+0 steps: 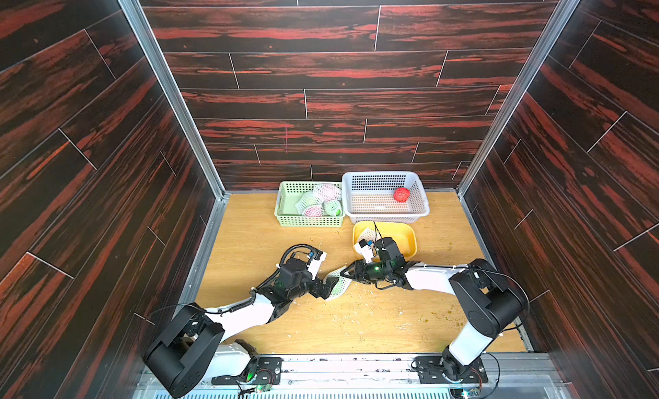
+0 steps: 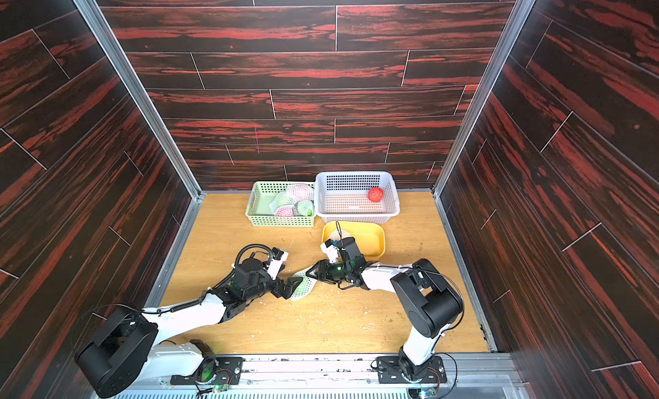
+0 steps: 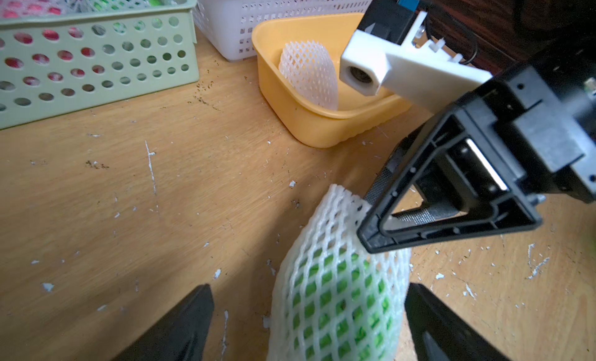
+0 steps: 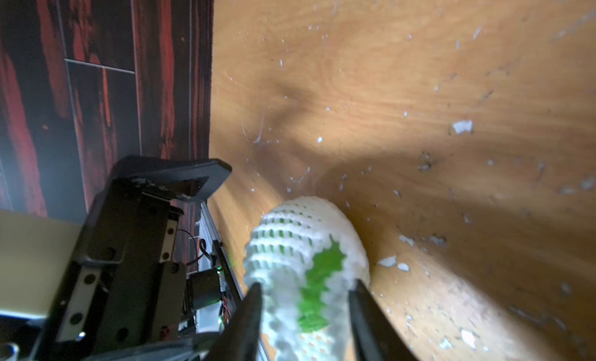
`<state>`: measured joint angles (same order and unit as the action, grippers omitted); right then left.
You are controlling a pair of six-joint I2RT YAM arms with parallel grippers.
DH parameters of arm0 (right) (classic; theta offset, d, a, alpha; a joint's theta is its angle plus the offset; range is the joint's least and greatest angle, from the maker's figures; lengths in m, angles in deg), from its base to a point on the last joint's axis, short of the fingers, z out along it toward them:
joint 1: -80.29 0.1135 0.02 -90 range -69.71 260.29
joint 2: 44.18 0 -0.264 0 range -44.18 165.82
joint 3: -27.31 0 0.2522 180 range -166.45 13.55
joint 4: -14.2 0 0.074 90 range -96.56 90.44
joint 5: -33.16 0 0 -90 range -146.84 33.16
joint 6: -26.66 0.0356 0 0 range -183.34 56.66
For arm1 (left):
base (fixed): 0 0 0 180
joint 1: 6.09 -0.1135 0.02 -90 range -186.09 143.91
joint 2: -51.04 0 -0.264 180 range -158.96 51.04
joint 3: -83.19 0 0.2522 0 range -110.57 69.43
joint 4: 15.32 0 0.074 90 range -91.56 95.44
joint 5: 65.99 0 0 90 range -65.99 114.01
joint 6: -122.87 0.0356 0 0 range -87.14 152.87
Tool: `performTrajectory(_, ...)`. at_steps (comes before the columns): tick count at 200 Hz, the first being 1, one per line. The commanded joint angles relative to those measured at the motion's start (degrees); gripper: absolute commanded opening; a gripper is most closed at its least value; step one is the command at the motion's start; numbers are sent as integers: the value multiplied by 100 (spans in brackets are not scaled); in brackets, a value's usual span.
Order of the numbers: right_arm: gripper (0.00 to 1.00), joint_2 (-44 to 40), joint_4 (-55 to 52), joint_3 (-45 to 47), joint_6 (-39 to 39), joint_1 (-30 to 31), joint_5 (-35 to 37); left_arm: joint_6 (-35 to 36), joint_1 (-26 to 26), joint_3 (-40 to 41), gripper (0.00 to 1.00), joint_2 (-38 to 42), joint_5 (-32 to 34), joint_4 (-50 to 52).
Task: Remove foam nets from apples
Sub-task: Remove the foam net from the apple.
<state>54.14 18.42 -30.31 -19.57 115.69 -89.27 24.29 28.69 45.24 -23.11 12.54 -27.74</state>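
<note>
Tub [image 1: 404,236] just beyond right claw [image 1: 345,272]

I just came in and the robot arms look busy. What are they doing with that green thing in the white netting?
They are unwrapping apples. A green apple in a foam net is between both arms. The right fingers are closing on one end of the net, while the left fingers stand open around the apple. One bare red apple sits in the white basket, one empty net in the yellow tub, and four wrapped apples wait in the green basket.
</note>
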Motion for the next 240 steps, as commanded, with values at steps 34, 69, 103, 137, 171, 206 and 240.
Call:
performTrajectory(34, 48, 375, -322, -366, -360, 37, -98, 58, 19, 45, 97, 164, 247, -25)
performTrajectory(69, 35, 536, -472, -526, -501, 46, -140, 74, 15, 40, 97, 181, 265, -25)
performTrajectory(103, 15, 257, -744, -603, -748, 46, -69, 62, 15, 96, 97, 350, 379, -16)
performTrajectory(137, 3, -254, -1138, -726, -1357, 38, 27, 23, 11, 201, 97, 621, 797, -63)
performTrajectory(171, 0, -832, -1483, -735, -2158, 220, 630, -9, 11, 367, 97, 864, 1340, -72)
performTrajectory(206, 0, -1096, -1721, -686, -3207, 894, 2210, 53, -5, 414, 97, 857, 1631, -42)
performTrajectory(240, 0, -996, -1727, -789, -3180, 961, 2118, 46, -3, 340, 97, 703, 1615, -35)
